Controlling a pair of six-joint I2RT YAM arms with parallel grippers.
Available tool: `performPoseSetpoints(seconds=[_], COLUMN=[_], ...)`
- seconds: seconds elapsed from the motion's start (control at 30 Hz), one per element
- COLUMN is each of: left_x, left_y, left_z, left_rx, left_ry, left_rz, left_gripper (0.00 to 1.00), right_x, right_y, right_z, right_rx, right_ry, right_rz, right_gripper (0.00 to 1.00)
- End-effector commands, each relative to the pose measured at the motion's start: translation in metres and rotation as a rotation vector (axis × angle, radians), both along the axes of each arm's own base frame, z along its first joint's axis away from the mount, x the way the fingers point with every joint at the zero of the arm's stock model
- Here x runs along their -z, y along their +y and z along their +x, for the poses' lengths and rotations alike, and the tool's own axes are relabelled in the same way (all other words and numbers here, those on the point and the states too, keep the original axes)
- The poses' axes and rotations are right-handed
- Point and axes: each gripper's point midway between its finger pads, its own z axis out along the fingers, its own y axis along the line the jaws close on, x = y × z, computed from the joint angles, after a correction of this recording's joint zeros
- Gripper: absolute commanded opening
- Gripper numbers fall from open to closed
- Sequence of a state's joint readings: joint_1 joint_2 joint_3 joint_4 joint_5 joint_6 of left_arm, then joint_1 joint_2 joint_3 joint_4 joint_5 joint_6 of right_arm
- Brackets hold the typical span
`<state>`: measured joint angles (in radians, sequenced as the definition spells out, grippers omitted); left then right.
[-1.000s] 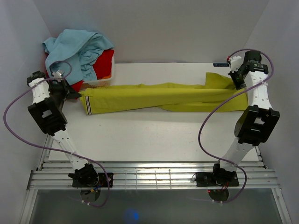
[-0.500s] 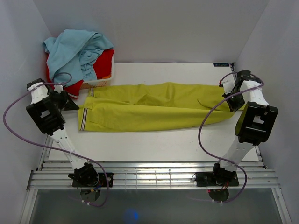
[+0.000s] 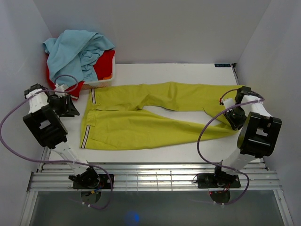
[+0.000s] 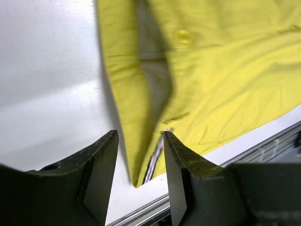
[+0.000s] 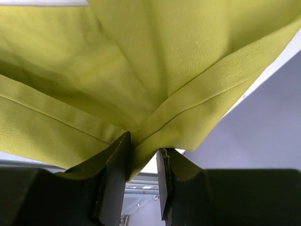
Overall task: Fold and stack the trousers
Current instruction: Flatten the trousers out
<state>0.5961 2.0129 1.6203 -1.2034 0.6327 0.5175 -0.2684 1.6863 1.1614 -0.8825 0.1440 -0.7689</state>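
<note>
The yellow-green trousers [image 3: 141,127] lie spread on the white table [image 3: 164,71]. Their waistband is at the left and the two legs run to the right. My left gripper [image 3: 74,107] sits just left of the waistband. In the left wrist view it [image 4: 139,137] is open, and the waistband corner with its striped label [image 4: 153,165] lies on the table beyond the gap, untouched. My right gripper [image 3: 233,114] is at the leg ends. In the right wrist view its jaws [image 5: 143,146] stand apart, with a fold of the trousers [image 5: 155,56] loose between them.
A white basket [image 3: 101,84] at the back left holds a light blue garment [image 3: 75,52] and a red garment [image 3: 106,63]. White walls close in both sides. Metal rails [image 3: 150,176] run along the table's near edge.
The trousers were held stretched between both grippers; now they are lowered and spread flat. Both arms came toward the near edge and both grippers opened.
</note>
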Motion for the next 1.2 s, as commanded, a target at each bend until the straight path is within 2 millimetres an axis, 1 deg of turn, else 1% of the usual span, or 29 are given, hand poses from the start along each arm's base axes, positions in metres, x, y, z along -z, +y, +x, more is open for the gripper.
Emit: performPoseSetpoints(seconds=[0.0, 0.03, 0.07, 0.1, 0.13, 0.17, 0.2, 0.23, 0.27, 0.33, 0.37, 0.4, 0.43, 0.47, 0.5, 0.53, 0.57, 0.6, 0.63, 0.67, 0.7, 0.77, 0.8, 0.83, 0.87, 1.0, 1.07, 1.13, 1.17], left_x=[-0.075, -0.071, -0.074, -0.068, -0.057, -0.053, -0.049, -0.043, -0.031, -0.013, 0.001, 0.012, 0.021, 0.035, 0.049, 0.057, 0.064, 0.071, 0.078, 0.08, 0.078, 0.084, 0.084, 0.083, 0.083, 0.084, 0.085, 0.084, 0.082], left_y=[-0.024, -0.033, -0.039, -0.054, -0.063, -0.069, -0.074, -0.077, -0.08, -0.08, -0.082, -0.077, -0.076, -0.078, -0.068, -0.064, -0.057, -0.049, -0.038, -0.025, -0.014, 0.006, 0.013, 0.021, 0.028, 0.038, 0.041, 0.041, 0.043], left_z=[0.006, -0.002, -0.007, -0.009, -0.018, -0.023, -0.022, -0.025, -0.032, -0.037, -0.048, -0.05, -0.054, -0.067, -0.068, -0.071, -0.075, -0.076, -0.079, -0.082, -0.079, -0.086, -0.088, -0.086, -0.089, -0.095, -0.098, -0.1, -0.098], left_rx=[0.194, 0.218, 0.25, 0.301, 0.326, 0.343, 0.352, 0.346, 0.351, 0.34, 0.339, 0.336, 0.337, 0.338, 0.325, 0.319, 0.305, 0.291, 0.277, 0.236, 0.211, 0.161, 0.147, 0.132, 0.12, 0.118, 0.11, 0.1, 0.087], left_ry=[-0.328, -0.315, -0.321, -0.303, -0.269, -0.256, -0.258, -0.239, -0.201, -0.149, -0.104, -0.087, -0.07, -0.027, 0.004, 0.025, 0.047, 0.056, 0.089, 0.104, 0.102, 0.145, 0.156, 0.155, 0.163, 0.176, 0.189, 0.189, 0.183], left_rz=[0.122, 0.125, 0.159, 0.166, 0.157, 0.16, 0.161, 0.152, 0.141, 0.138, 0.127, 0.155, 0.165, 0.159, 0.205, 0.225, 0.241, 0.267, 0.294, 0.299, 0.311, 0.305, 0.303, 0.313, 0.323, 0.37, 0.378, 0.368, 0.367], left_gripper=[0.54, 0.54, 0.54, 0.53, 0.53, 0.53, 0.52, 0.52, 0.52, 0.51, 0.5, 0.5, 0.5, 0.5, 0.5, 0.5, 0.49, 0.49, 0.48, 0.48, 0.48, 0.47, 0.47, 0.47, 0.47, 0.47, 0.48, 0.49, 0.5], right_x=[-0.011, -0.016, -0.019, -0.02, -0.025, -0.028, -0.03, -0.039, -0.043, -0.059, -0.064, -0.078, -0.084, -0.089, -0.09, -0.096, -0.095, -0.083, -0.089, -0.086, -0.078, -0.079, -0.073, -0.072, -0.072, -0.054, -0.047, -0.045, -0.044], right_y=[0.0, 0.007, 0.009, 0.012, 0.012, 0.012, 0.012, 0.01, 0.01, 0.012, 0.012, 0.016, 0.017, 0.017, 0.019, 0.024, 0.024, 0.027, 0.026, 0.026, 0.025, 0.03, 0.032, 0.036, 0.04, 0.055, 0.072, 0.082, 0.091], right_z=[-0.012, -0.019, -0.024, -0.03, -0.034, -0.038, -0.039, -0.037, -0.036, -0.028, -0.024, -0.009, -0.001, 0.007, 0.019, 0.029, 0.034, 0.035, 0.043, 0.047, 0.052, 0.063, 0.068, 0.073, 0.077, 0.087, 0.086, 0.087, 0.089], right_rx=[-0.038, -0.044, -0.049, -0.057, -0.065, -0.069, -0.07, -0.069, -0.053, -0.026, 0.007, 0.008, 0.013, 0.033, 0.029, 0.014, 0.012, 0.015, 0.004, 0.0, -0.008, -0.037, -0.039, -0.052, -0.064, -0.1, -0.123, -0.138, -0.152], right_ry=[-0.019, -0.012, -0.004, 0.008, 0.005, 0.01, 0.002, -0.033, -0.051, -0.105, -0.133, -0.206, -0.245, -0.287, -0.32, -0.346, -0.341, -0.283, -0.283, -0.269, -0.244, -0.26, -0.252, -0.254, -0.255, -0.224, -0.213, -0.229, -0.24], right_rz=[-0.019, 0.01, 0.018, 0.026, 0.023, 0.019, 0.01, -0.007, -0.009, -0.002, 0.004, 0.027, 0.04, 0.048, 0.067, 0.102, 0.113, 0.145, 0.152, 0.163, 0.17, 0.212, 0.228, 0.245, 0.258, 0.299, 0.334, 0.349, 0.353], right_gripper=[0.36, 0.36, 0.36, 0.35, 0.34, 0.34, 0.33, 0.33, 0.34, 0.42, 0.44, 0.47, 0.52, 0.57, 0.6, 0.6, 0.59, 0.57, 0.56, 0.53, 0.5, 0.48, 0.47, 0.47, 0.47, 0.48, 0.5, 0.52, 0.55])
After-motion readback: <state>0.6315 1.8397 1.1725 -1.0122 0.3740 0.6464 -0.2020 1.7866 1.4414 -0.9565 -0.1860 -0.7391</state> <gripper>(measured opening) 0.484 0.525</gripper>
